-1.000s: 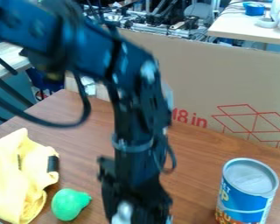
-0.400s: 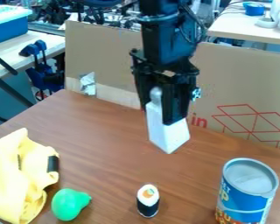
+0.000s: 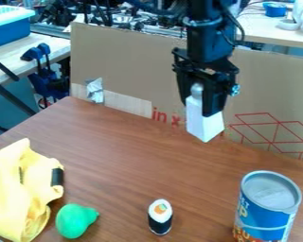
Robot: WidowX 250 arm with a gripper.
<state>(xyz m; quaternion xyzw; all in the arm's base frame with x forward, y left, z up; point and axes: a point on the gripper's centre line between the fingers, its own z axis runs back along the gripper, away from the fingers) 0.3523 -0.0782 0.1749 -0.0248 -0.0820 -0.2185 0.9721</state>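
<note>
- Where the wood-look surface (image 3: 125,151) runs nearest the cam, a green pear-shaped toy (image 3: 74,221) lies on its side, narrow end twd view's R.
- Sushi toy (image 3: 160,217): upright, blk band below, wht top w/ orange & green bits; btwn green toy & can, apart from both.
- Blue can (image 3: 265,208): upright at R, grey top up.
- Yellow cloth (image 3: 18,189): crumpled at L, just beside green toy, w/ blk patch on its R side.
- White block (image 3: 204,124): nr surface's far edge, R of ctr, wider at btm, rounded knob up top; held up clear of the surface.
- End effector (image 3: 199,107): pointing down, closed on wht block's upper pt.
- Cardboard (image 3: 129,61): upright panel behind surface, w/ red print & a silvery patch (image 3: 95,90) at L.
- Bkgd: blue bin (image 3: 8,29) & blue clamps (image 3: 38,53) at L; pale table (image 3: 262,27) at R w/ blue tub (image 3: 275,9).
</note>
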